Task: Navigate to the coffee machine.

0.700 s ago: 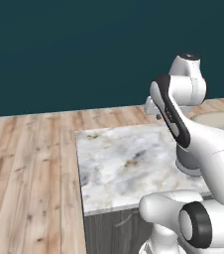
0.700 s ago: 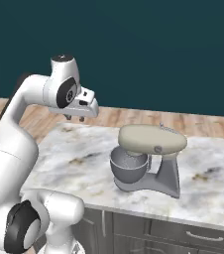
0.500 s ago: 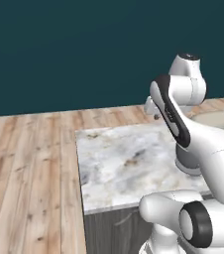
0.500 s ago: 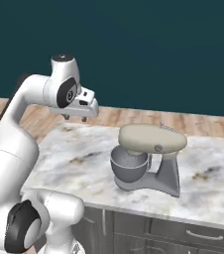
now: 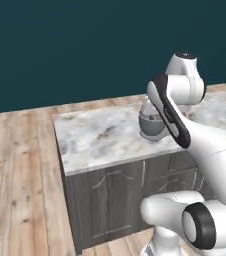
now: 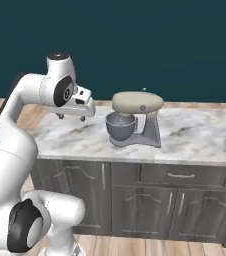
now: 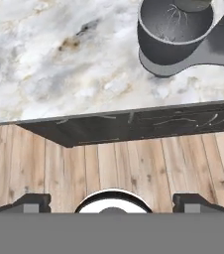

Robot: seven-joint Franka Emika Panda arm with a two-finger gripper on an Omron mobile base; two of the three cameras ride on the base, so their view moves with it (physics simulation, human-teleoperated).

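Note:
The coffee machine is out of view in all three pictures. My gripper (image 6: 71,118) hangs over the floor in front of the left end of a marble counter (image 6: 195,142), pointing down. In the hand view its two dark fingertips (image 7: 34,201) stand wide apart at the bottom, open, with nothing between them; below them lies wooden floor (image 7: 134,163).
A grey stand mixer (image 6: 133,120) with a beige head and metal bowl (image 7: 173,30) stands on the counter (image 5: 95,137), right of my gripper. Dark grey cabinet doors (image 6: 140,200) run under the counter. Wooden floor (image 5: 20,185) lies to the left, with a dark teal wall (image 5: 85,45) behind.
The whole picture has shifted: the base has moved back from the counter, so the cabinet fronts now show and the mixer looks farther off. The arm keeps its pose.

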